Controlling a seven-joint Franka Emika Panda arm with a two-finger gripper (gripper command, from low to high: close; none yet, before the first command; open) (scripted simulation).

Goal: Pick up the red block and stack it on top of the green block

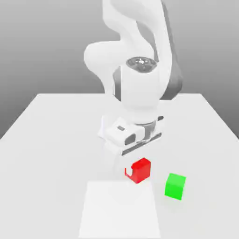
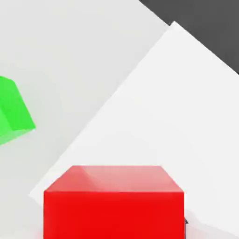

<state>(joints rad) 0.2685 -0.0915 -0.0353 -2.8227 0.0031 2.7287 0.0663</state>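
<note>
Tool [image 1: 137, 170] grips smooth, sharp-edged bright red cube [image 1: 143, 171]

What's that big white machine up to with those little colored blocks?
The robot arm has its pincer down around the red block, closed on it. The green block sits apart on the table, toward the exterior view's right. The job is to stack red on top of green, and that hasn't been done yet.
</note>
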